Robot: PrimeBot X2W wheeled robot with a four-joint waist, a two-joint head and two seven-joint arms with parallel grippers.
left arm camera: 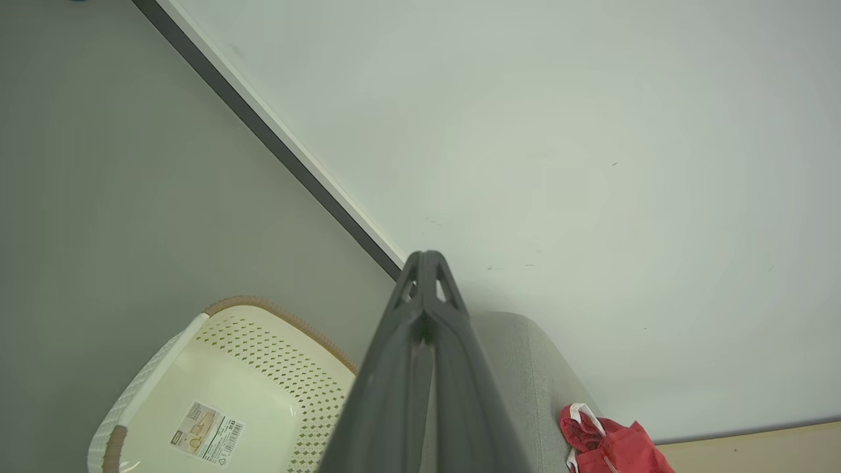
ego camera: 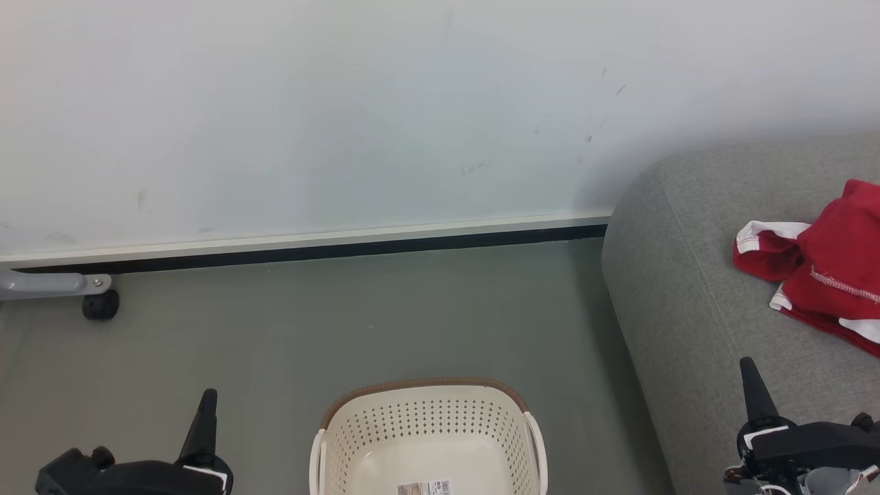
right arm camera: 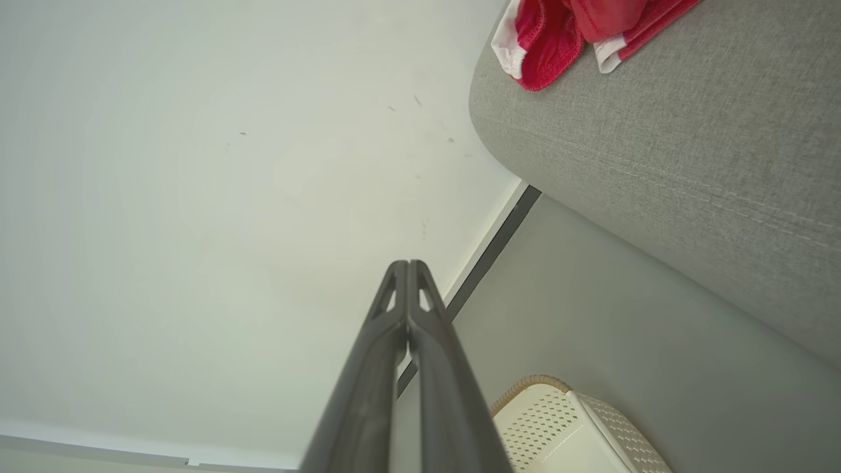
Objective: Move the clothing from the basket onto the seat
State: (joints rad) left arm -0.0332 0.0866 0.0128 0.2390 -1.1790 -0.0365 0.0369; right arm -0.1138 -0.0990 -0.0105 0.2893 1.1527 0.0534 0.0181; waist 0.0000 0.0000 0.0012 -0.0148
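Note:
The red clothing (ego camera: pixel 825 268) with white trim lies crumpled on the grey seat (ego camera: pixel 694 309) at the right; it also shows as clothing (left arm camera: pixel 608 447) and clothing (right arm camera: pixel 565 33) in the wrist views. The cream basket (ego camera: pixel 426 419) stands on the floor at bottom centre, with just a label on its base, and appears as the basket (left arm camera: pixel 263 348) and basket (right arm camera: pixel 565 420). My left gripper (ego camera: pixel 206 402) is shut at the lower left, holding nothing. My right gripper (ego camera: pixel 749 375) is shut over the seat's front part, holding nothing.
A pale wall (ego camera: pixel 344 124) with a dark skirting strip (ego camera: pixel 309 251) runs behind the grey floor (ego camera: pixel 275 330). A grey metal leg with a black castor (ego camera: pixel 100 304) stands at the far left by the wall.

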